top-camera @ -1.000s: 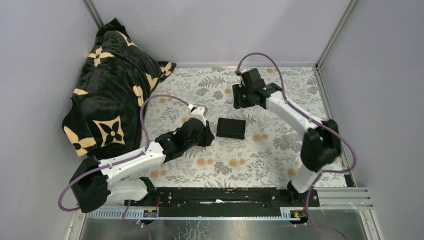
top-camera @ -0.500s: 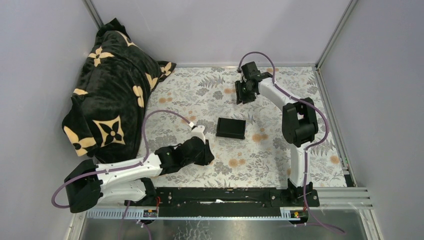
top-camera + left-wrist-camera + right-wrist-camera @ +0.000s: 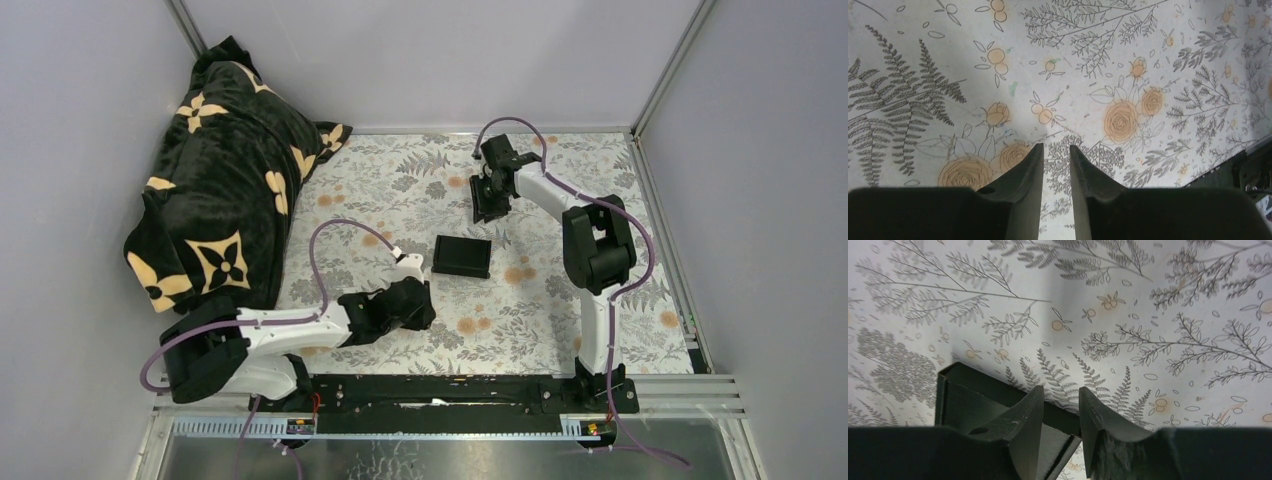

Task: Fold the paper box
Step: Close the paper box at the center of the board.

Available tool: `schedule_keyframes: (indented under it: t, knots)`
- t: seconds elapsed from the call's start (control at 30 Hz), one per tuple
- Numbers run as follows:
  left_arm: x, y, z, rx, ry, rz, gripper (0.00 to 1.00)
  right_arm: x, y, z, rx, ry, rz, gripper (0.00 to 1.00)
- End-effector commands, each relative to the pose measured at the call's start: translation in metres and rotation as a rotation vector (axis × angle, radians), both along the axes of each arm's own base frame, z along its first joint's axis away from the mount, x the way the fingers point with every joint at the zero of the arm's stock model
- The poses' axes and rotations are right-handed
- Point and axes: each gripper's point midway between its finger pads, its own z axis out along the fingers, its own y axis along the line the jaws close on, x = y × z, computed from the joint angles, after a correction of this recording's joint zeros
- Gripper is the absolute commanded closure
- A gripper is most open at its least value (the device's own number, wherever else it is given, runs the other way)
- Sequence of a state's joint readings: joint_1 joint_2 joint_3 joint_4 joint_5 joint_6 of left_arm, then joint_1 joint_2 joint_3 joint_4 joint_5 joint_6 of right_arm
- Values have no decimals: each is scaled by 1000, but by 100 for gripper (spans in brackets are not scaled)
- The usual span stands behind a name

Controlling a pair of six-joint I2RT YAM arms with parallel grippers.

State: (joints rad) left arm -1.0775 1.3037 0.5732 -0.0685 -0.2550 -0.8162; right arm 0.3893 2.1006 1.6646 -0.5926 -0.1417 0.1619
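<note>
A small rectangular box of plain matte black card (image 3: 461, 257) lies flat near the middle of the floral-printed worktop (image 3: 530, 320), between the two robot hands and touched by neither. From overhead it reads only as a dark rectangle. The right wrist camera shows more of the box (image 3: 973, 400): thin walls standing along its left and far edges, one corner squared up, and the inside open to view.

The left hand (image 3: 422, 306) hovers low just near and left of the box. Its own camera shows none of the card, only printed roses and ferns under the left hand (image 3: 1056, 150), and the dark bar of the arm mounts at the lower right corner. The fingers are drawn almost together with a thin slit between them, gripping nothing.

The right hand (image 3: 491, 203) points down at the worktop on the far side of the box, slightly to its right. In the wrist view the right hand (image 3: 1061, 392) is likewise nearly clenched and empty.

The left arm stretches low from its base at the near left toward the centre. The right arm rises from the near right, folds sharply at the elbow and reaches toward the far edge. A black plush blanket with cream flower motifs (image 3: 225, 190) is heaped in the far left corner.
</note>
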Motion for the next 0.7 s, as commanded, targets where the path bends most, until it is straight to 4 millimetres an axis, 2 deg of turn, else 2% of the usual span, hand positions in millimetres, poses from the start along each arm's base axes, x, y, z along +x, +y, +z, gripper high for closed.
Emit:
schedule_keyframes:
  t: [0.0, 0.1, 0.23, 0.5, 0.67]
  knots:
    - [25, -25, 20, -84, -91, 45, 68, 6, 3, 27, 10, -82, 8, 60]
    - [27, -32, 18, -72, -94, 26, 68, 7, 7, 20, 12, -85, 37, 60]
    - [30, -24, 11, -40, -94, 58, 68, -2, 14, 8, 11, -67, 90, 62]
    - [44, 23, -13, -86, -66, 225, 64, -49, 30, -19, -31, -18, 174, 62]
    - [52, 38, -27, -102, -9, 269, 63, -78, 24, -24, -93, -3, 191, 63]
